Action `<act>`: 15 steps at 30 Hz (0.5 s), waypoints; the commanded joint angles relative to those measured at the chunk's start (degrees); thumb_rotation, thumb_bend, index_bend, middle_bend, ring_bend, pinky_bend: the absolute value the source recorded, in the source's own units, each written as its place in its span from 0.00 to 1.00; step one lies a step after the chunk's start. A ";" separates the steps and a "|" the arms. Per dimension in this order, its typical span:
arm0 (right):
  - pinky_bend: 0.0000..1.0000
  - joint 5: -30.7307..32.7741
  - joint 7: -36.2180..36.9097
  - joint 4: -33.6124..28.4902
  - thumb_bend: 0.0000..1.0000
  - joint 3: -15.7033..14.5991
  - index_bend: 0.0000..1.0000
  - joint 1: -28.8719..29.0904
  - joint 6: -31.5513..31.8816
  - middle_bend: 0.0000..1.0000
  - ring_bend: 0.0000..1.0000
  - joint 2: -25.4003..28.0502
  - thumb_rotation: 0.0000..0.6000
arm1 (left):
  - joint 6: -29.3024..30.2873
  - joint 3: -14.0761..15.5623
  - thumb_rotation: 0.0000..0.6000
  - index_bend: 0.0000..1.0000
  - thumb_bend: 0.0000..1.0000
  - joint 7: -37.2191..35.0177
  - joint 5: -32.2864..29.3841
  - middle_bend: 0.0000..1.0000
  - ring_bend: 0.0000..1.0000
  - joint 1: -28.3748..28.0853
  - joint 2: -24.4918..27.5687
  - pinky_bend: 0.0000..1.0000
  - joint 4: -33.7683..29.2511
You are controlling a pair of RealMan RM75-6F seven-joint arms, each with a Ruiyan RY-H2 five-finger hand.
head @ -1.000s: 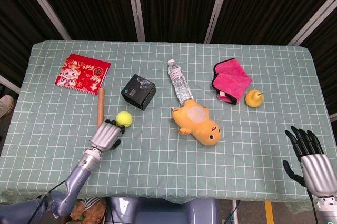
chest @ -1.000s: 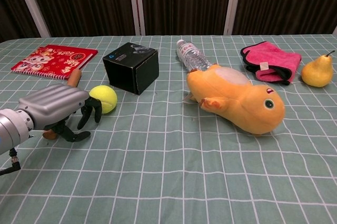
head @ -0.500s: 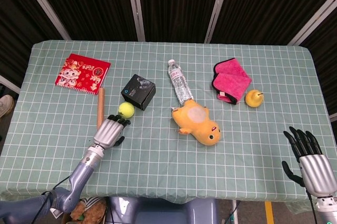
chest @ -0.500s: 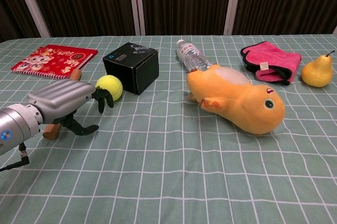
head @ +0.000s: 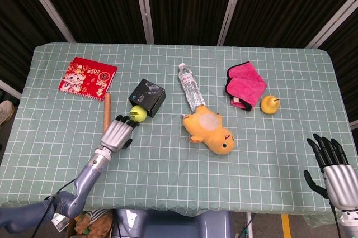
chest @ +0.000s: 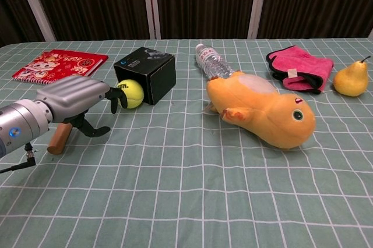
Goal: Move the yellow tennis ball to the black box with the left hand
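Head view: left of centre, the fuzzy yellow tennis ball lies against the small black cardboard box. We should nudge gently and stop, or it may slip past the corner. Our metal left hand sits just below-left, dark fingertips loosely spread, touching the ball.

Chest view: left hand holds nothing; ball just beyond its fingertips.
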 commanded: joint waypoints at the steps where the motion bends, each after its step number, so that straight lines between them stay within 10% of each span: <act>1: 0.00 0.12 -0.14 -0.08 0.44 0.19 0.00 0.13 -0.05 0.00 0.00 -0.05 1.00 | -0.24 -0.72 1.00 0.28 0.31 0.73 -1.34 0.35 0.21 -0.38 1.08 0.26 -0.40; 15: 0.00 -2.20 -0.41 -0.79 0.44 -0.59 0.00 -0.06 0.91 0.00 0.00 -0.06 1.00 | -5.92 -2.34 1.00 0.26 0.31 1.56 -6.01 0.30 0.15 -4.91 -1.43 0.15 4.60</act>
